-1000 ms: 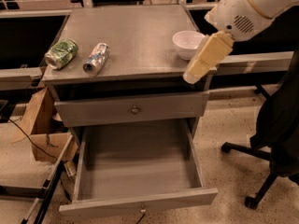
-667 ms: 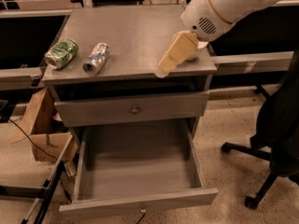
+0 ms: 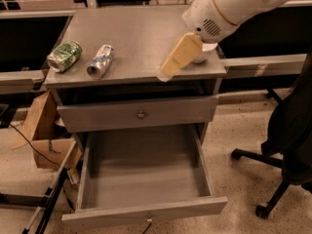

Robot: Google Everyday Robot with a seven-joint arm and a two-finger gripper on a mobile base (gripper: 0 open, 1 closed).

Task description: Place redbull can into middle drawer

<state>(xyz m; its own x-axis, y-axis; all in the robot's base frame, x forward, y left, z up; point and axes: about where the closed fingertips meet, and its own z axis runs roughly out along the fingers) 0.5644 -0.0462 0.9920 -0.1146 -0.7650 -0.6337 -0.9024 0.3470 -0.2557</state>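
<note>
Two cans lie on their sides on the grey cabinet top (image 3: 136,33), near its left end. The green can (image 3: 64,56) is furthest left and the redbull can (image 3: 100,61) is just beside it, apart.

Camera view: the white arm (image 3: 229,6) comes in from upper right. The tan gripper (image 3: 166,71) hangs over the top's front right edge, well apart from the redbull can. Open or closed: cannot tell. It has no can.

A white bowl (image 3: 201,57) is mostly hidden behind the gripper.

The upper drawer (image 3: 107,116) is closed. The middle drawer (image 3: 146,174) is pulled out, nothing in it.

Room: speckled floor (image 3: 243,184), cardboard box (image 3: 46,145) on the left, black office chair (image 3: 292,130) on the right.
</note>
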